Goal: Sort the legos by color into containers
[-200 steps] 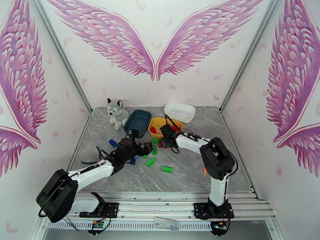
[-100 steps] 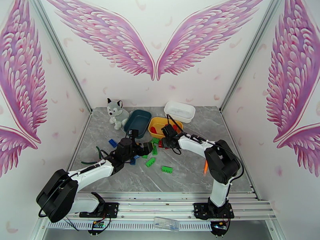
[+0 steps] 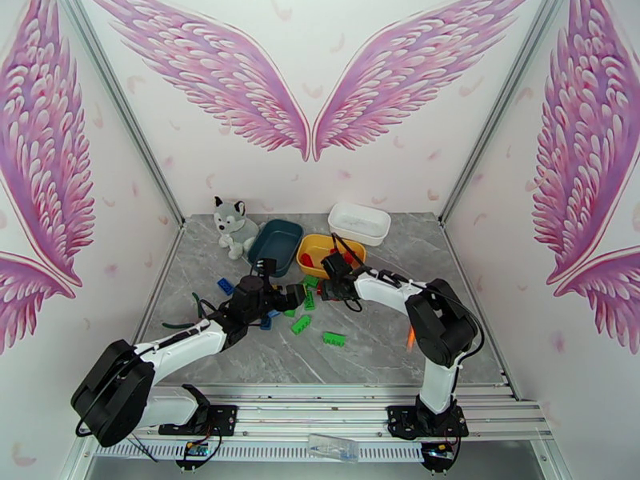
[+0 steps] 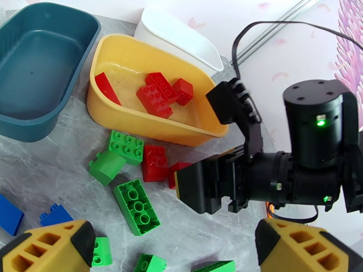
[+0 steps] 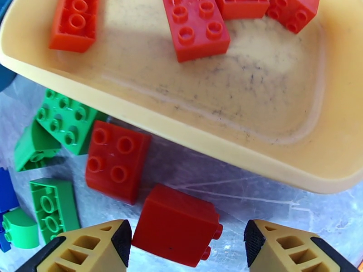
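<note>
**Top external:** right gripper [image 3: 324,291] low at the near wall of the yellow tub [image 3: 356,248]. Left gripper [image 3: 294,296] just beside it, jaws wide, empty. Hazard: my two wrists crowd one patch and may knock together.

**Left wrist:** green legos [image 4: 136,205] lie loose ahead of my spread left fingers [image 4: 50,248].

**Right wrist:** hazard, an off-centre close may flick the piece into the second red lego [image 5: 115,162]. Red lego [image 5: 177,225] lies on its side between my parted jaws, nearer one pad than the other, unclamped.
</note>
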Tool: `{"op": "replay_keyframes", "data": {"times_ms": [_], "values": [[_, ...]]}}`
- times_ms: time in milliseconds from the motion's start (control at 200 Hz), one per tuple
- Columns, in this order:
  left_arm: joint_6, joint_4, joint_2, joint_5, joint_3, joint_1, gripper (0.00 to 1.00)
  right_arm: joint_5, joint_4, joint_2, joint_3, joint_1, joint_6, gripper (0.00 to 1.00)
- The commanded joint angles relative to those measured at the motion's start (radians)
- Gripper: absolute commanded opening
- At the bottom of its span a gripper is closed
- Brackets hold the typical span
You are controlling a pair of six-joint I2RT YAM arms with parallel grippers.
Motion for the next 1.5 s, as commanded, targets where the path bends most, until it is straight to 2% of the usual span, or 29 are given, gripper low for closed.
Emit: {"op": "replay_keyframes", "data": {"times_ms": [0, 320, 470, 555, 680, 830, 985, 1210, 1495], "values": [[0.008, -0.02, -0.024, -0.006, 0.013, 0.004, 0.99, 0.011, -0.016, 0.035, 0.034, 0.007, -0.011, 0.72], [0.008, -0.017, -0.017, -0.007, 0.014, 0.004, 0.99, -0.006, 0.005, 0.085, 0.074, 0.007, -0.023, 0.69], [0.008, -0.015, -0.009, -0.005, 0.016, 0.004, 0.99, 0.01, -0.006, 0.11, 0.097, 0.007, -0.02, 0.6], [0.009, -0.015, -0.009, -0.006, 0.016, 0.004, 0.99, 0.017, -0.017, 0.106, 0.099, 0.008, -0.012, 0.5], [0.008, -0.017, -0.009, -0.003, 0.017, 0.004, 0.99, 0.009, -0.012, 0.043, 0.056, 0.008, 0.005, 0.43], [0.015, -0.006, -0.005, 0.016, 0.022, 0.004, 0.99, -0.012, -0.004, -0.083, -0.016, 0.008, 0.012, 0.41], [0.021, 0.018, 0.023, 0.072, 0.041, 0.004, 0.99, 0.055, -0.02, -0.188, -0.019, 0.007, -0.01, 0.41], [-0.002, 0.062, 0.121, 0.161, 0.079, 0.0, 0.99, 0.101, -0.066, -0.133, 0.143, 0.004, -0.015, 0.41], [0.005, 0.052, 0.085, 0.137, 0.062, 0.001, 0.99, 0.183, -0.176, 0.16, 0.53, -0.009, -0.033, 0.41]]}}
